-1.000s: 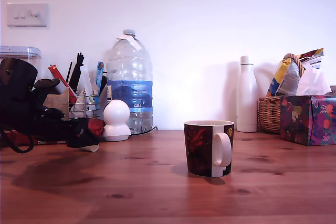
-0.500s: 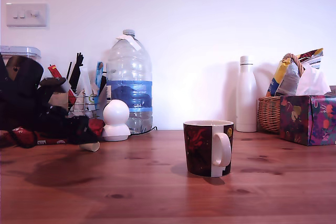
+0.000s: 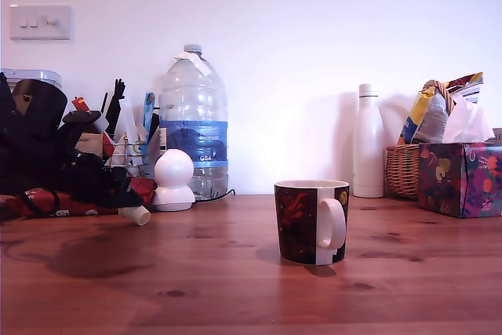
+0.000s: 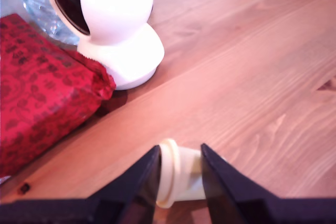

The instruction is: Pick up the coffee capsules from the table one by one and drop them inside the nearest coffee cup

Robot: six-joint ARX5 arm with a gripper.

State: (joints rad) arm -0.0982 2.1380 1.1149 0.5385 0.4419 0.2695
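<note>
Wrist view first: we see our gripper (image 4: 179, 174) clamped on the cream-beige capsule (image 4: 176, 174), a dark finger (image 4: 137, 182) pressed to either side of it, its wider rim pointing left. Beneath it lies the wooden table (image 4: 262, 93); beyond stand a round white ball-shaped figure (image 4: 113, 24) and a red patterned package (image 4: 42, 87). From the exterior view we find the capsule (image 3: 135, 214) resting on the table at that view's left, well apart from the coffee cup (image 3: 311, 221).

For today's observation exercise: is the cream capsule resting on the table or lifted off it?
Resting on the table. The cream capsule is clamped between the gripper fingers, tilted, on the table.
</note>
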